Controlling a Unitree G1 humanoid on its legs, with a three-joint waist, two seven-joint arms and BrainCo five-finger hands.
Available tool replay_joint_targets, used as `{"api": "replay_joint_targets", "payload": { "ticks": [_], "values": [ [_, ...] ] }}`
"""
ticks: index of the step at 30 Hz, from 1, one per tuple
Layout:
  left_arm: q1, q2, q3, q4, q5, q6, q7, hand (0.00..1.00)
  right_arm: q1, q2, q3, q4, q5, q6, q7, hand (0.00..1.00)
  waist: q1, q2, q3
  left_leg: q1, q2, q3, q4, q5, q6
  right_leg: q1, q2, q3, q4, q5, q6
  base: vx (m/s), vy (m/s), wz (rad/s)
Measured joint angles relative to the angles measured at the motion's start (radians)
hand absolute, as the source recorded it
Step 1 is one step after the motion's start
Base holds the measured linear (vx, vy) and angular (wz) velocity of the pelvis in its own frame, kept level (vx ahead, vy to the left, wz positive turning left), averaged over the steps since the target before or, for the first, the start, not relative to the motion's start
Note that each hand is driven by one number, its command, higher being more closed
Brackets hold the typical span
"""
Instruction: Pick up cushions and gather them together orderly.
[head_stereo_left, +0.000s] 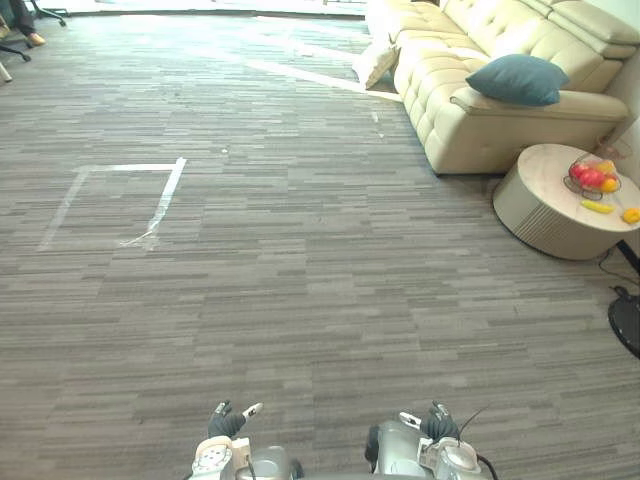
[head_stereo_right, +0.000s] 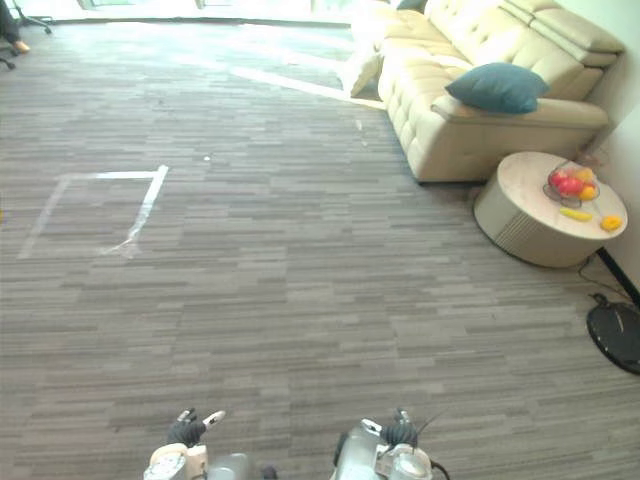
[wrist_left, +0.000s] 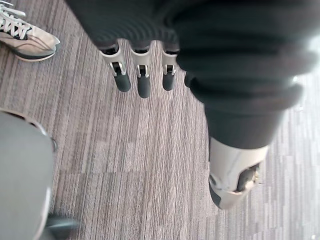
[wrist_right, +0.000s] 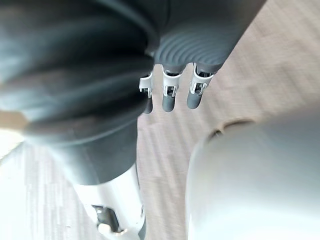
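Note:
A dark teal cushion (head_stereo_left: 518, 79) lies on the near end of the cream sofa (head_stereo_left: 470, 120) at the far right. A cream cushion (head_stereo_left: 375, 63) leans on the floor against the sofa's far side. Both of my hands hang low at the bottom edge, far from the cushions. My left hand (head_stereo_left: 228, 422) shows straight fingers (wrist_left: 142, 80) over the carpet, holding nothing. My right hand (head_stereo_left: 438, 424) also has relaxed fingers (wrist_right: 169, 97) with nothing in them.
A round low table (head_stereo_left: 545, 205) with a bowl of fruit (head_stereo_left: 592, 178) stands in front of the sofa's near end. White tape (head_stereo_left: 160, 195) marks a square on the grey carpet. A person's shoe (wrist_left: 27, 39) rests on the floor near my left side.

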Motion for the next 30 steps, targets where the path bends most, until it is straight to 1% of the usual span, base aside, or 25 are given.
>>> {"api": "replay_joint_targets", "payload": {
  "ticks": [1,2,3,4,5,6,7,8,9,10,14,15,16,17,18,19,20,21,23,24,25,26,27,28,30],
  "values": [
    [0.0,0.003,-0.005,0.001,0.0,-0.001,-0.001,0.0,0.0,-0.002,-0.001,0.001,0.0,0.001,0.0,0.0,-0.001,-0.003,0.001,0.026,-0.003,-0.007,-0.014,0.0,0.0,-0.004,0.012,-0.004,-0.1,0.045,-0.003,0.68,-0.109,0.57],
    [0.006,0.004,-0.006,0.004,0.0,-0.001,-0.001,0.0,0.003,-0.009,-0.002,0.005,0.0,0.003,0.0,0.0,-0.001,-0.008,0.0,0.067,-0.007,-0.032,-0.02,-0.015,-0.026,-0.012,0.027,0.016,-0.211,0.102,-0.013,0.74,-0.166,0.72],
    [0.013,-0.002,-0.003,0.009,-0.001,-0.002,-0.001,0.0,0.01,-0.012,-0.011,0.004,0.0,0.005,0.0,0.0,-0.011,-0.01,-0.004,0.116,-0.001,-0.075,-0.005,-0.033,-0.048,-0.013,0.034,0.066,-0.176,0.204,-0.076,0.77,-0.185,0.72],
    [0.013,-0.007,-0.003,0.008,0.0,-0.002,-0.001,0.0,0.011,-0.017,-0.014,0.004,0.0,0.006,0.001,0.0,-0.013,-0.002,-0.005,0.122,0.005,-0.088,0.009,-0.032,-0.048,-0.015,0.033,0.071,-0.142,0.223,-0.086,0.76,-0.223,0.72],
    [0.014,-0.027,0.003,0.006,0.006,-0.003,-0.005,0.0,0.011,-0.035,-0.022,-0.003,-0.001,0.006,0.004,0.0,-0.012,0.035,-0.012,0.084,0.036,-0.109,0.14,-0.031,-0.05,-0.02,0.037,0.047,-0.051,0.175,-0.12,0.85,-0.286,0.43],
    [0.009,-0.055,0.033,-0.003,0.011,-0.004,-0.006,0.0,0.012,-0.048,-0.022,-0.022,-0.001,0.011,0.007,0.0,-0.009,0.074,-0.006,-0.028,0.089,-0.107,0.419,0.021,-0.118,0.014,0.059,0.022,-0.023,0.105,-0.133,0.83,-0.276,0.32],
    [0.009,-0.062,0.043,-0.004,0.01,-0.004,-0.006,0.0,0.012,-0.049,-0.021,-0.028,-0.001,0.013,0.008,0.0,-0.009,0.087,-0.005,-0.069,0.109,-0.109,0.513,0.062,-0.142,0.032,0.071,0.02,-0.025,0.089,-0.137,0.68,-0.201,-0.02],
    [0.012,-0.08,0.072,-0.017,0.009,-0.004,-0.008,0.0,0.011,-0.045,-0.01,-0.039,0.0,0.015,0.008,0.0,-0.001,0.108,0.002,-0.182,0.171,-0.11,0.776,0.234,-0.193,0.098,0.112,0.019,-0.039,0.042,-0.149,0.54,-0.099,-0.16],
    [0.011,-0.083,0.078,-0.026,0.01,-0.004,-0.008,0.0,0.009,-0.033,-0.003,-0.036,0.0,0.015,0.008,0.0,0.0,0.117,0.008,-0.243,0.219,-0.08,0.923,0.215,-0.179,0.156,0.141,0.02,-0.056,0.016,-0.16,0.79,-0.128,-0.3],
    [0.011,-0.064,0.08,-0.047,0.011,-0.004,-0.016,0.0,0.008,-0.016,0.001,-0.024,0.001,0.021,0.008,0.0,0.01,0.092,0.026,-0.323,0.248,-0.032,1.036,0.153,-0.149,0.281,0.155,0.037,-0.098,-0.025,-0.161,0.66,-0.105,-0.2],
    [0.011,-0.044,0.073,-0.086,0.012,-0.008,-0.02,0.0,0.013,-0.002,0.028,-0.006,0.003,0.031,0.006,0.0,0.016,0.053,0.015,-0.494,0.226,0.067,0.872,0.082,-0.124,0.461,0.155,0.063,-0.262,-0.042,-0.136,0.65,-0.098,-0.14],
    [0.008,-0.044,0.072,-0.102,0.008,-0.013,-0.023,0.0,0.001,-0.004,0.026,0.019,0.003,0.035,0.005,0.0,0.019,0.048,0.021,-0.543,0.183,0.075,0.662,0.074,-0.12,0.521,0.149,0.072,-0.311,-0.04,-0.123,0.62,0.019,-0.29],
    [0.008,-0.045,0.072,-0.114,0.006,-0.019,-0.023,0.0,-0.01,-0.001,0.022,0.043,0.003,0.037,0.001,0.0,0.034,0.04,0.028,-0.552,0.131,0.066,0.395,0.107,-0.123,0.569,0.138,0.081,-0.35,-0.042,-0.118,0.5,0.027,-0.34],
    [0.007,-0.046,0.071,-0.116,0.005,-0.021,-0.023,0.0,-0.011,0.0,0.021,0.049,0.003,0.036,0.0,0.0,0.042,0.039,0.029,-0.552,0.115,0.06,0.31,0.13,-0.124,0.585,0.135,0.086,-0.362,-0.045,-0.113,0.61,0.102,-0.47],
    [0.006,-0.049,0.063,-0.122,-0.001,-0.023,-0.022,0.0,-0.002,-0.003,0.02,0.051,0.002,0.036,-0.004,0.0,0.061,0.042,0.028,-0.552,0.091,0.048,0.09,0.214,-0.13,0.64,0.136,0.109,-0.407,-0.056,-0.09,0.6,0.157,-0.61],
    [0.008,-0.051,0.051,-0.131,-0.012,-0.026,-0.02,0.0,0.0,-0.004,0.023,0.053,0.002,0.036,-0.008,0.0,0.077,0.051,0.025,-0.577,0.092,0.044,0.0,0.271,-0.132,0.693,0.141,0.134,-0.446,-0.087,-0.04,0.88,0.262,-0.69],
    [0.004,-0.044,0.047,-0.132,-0.022,-0.028,-0.021,0.0,-0.001,-0.003,0.023,0.055,0.002,0.035,-0.011,0.0,0.081,0.041,0.025,-0.584,0.089,0.047,0.046,0.349,-0.103,0.72,0.13,0.145,-0.459,-0.104,-0.021,0.51,0.186,-0.54],
    [0.002,-0.042,0.044,-0.132,-0.021,-0.028,-0.022,0.0,-0.003,0.004,0.023,0.058,0.002,0.035,-0.013,0.0,0.083,0.035,0.019,-0.587,0.08,0.061,0.07,0.382,-0.079,0.729,0.114,0.156,-0.456,-0.11,-0.012,0.54,0.208,-0.33],
    [-0.001,-0.019,0.044,-0.125,-0.02,-0.025,-0.023,0.0,-0.002,0.021,0.019,0.053,0.001,0.026,-0.012,0.0,0.067,-0.008,-0.004,-0.61,0.046,0.105,0.145,0.335,-0.011,0.643,0.032,0.175,-0.259,-0.111,0.003,0.7,0.265,-0.21],
    [-0.004,-0.013,0.043,-0.12,-0.019,-0.025,-0.023,0.0,0.004,0.023,0.017,0.056,0.001,0.025,-0.012,0.0,0.067,-0.014,-0.004,-0.602,0.03,0.105,0.163,0.302,-0.005,0.607,0.008,0.182,-0.158,-0.104,0.017,0.71,0.281,0.05],
    [-0.016,-0.01,0.039,-0.099,-0.019,-0.023,-0.023,0.0,0.018,0.025,0.015,0.058,0.0,0.026,-0.012,0.0,0.065,-0.022,0.0,-0.574,0.006,0.102,0.18,0.258,0.0,0.539,-0.033,0.2,0.041,-0.064,0.061,0.68,0.292,0.3],
    [-0.024,0.002,0.029,-0.076,-0.018,-0.02,-0.02,0.0,0.029,0.03,0.002,0.052,0.003,0.025,-0.008,0.0,0.058,-0.04,0.004,-0.513,-0.035,0.094,0.184,0.208,-0.003,0.439,-0.082,0.237,0.305,0.066,0.062,0.65,0.256,0.51],
    [-0.032,0.015,0.012,-0.053,-0.011,-0.01,-0.019,0.0,0.029,0.03,-0.015,0.047,0.002,0.022,-0.006,0.0,0.043,-0.048,0.007,-0.431,-0.067,0.068,0.178,0.157,-0.003,0.367,-0.109,0.235,0.508,0.084,0.059,0.64,0.229,0.51],
    [-0.031,0.017,0.001,-0.046,-0.005,-0.004,-0.018,0.0,0.029,0.028,-0.016,0.045,0.002,0.017,-0.005,0.0,0.04,-0.045,0.009,-0.381,-0.073,0.056,0.167,0.136,-0.002,0.343,-0.111,0.219,0.574,0.064,0.049,0.63,0.172,0.45],
    [-0.017,0.021,-0.045,-0.03,0.0,-0.001,-0.018,0.0,0.028,0.015,-0.007,0.034,0.002,0.002,-0.003,0.0,0.032,-0.021,0.006,-0.19,-0.069,0.025,0.072,0.092,0.015,0.225,-0.099,0.11,0.586,-0.063,-0.007,0.64,0.112,0.33]
  ]
}}
